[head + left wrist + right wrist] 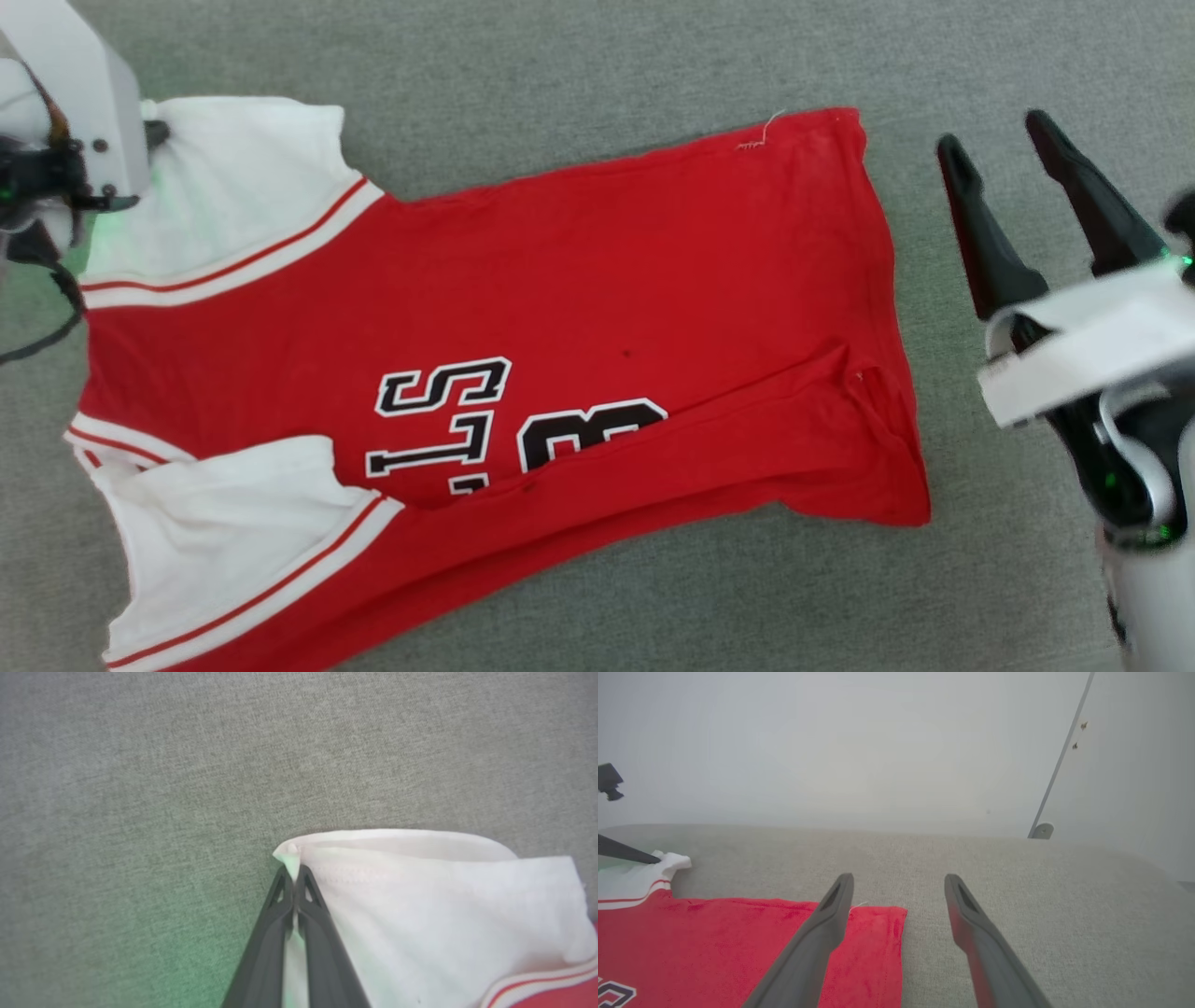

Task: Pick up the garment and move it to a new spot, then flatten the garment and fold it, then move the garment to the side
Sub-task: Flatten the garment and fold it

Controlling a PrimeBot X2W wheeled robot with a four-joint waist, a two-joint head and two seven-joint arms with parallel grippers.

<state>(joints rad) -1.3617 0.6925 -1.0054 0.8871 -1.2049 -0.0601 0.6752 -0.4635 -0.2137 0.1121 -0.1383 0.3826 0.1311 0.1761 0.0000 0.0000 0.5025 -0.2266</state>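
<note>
A fold is hiding part of the black lettering (pixel 448 411) on the large red jersey-style garment (pixel 579 280), which is lying on the grey fabric surface (pixel 560 65), one white sleeve (pixel 224 551) running off your head view's bottom edge. Your left end effector (pixel 293 877) is clamping the other sleeve's (pixel 444 905) corner; your right end effector (pixel 991 131) is hovering, spread apart, over bare fabric beside the hem (pixel 887 308).

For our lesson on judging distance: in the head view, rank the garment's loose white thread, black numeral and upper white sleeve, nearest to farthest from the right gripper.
From the open right gripper:
1. Loose white thread, at the garment's hem corner, right side.
2. Black numeral, on the chest, centre.
3. Upper white sleeve, far left, pinched in the shut left gripper.
</note>
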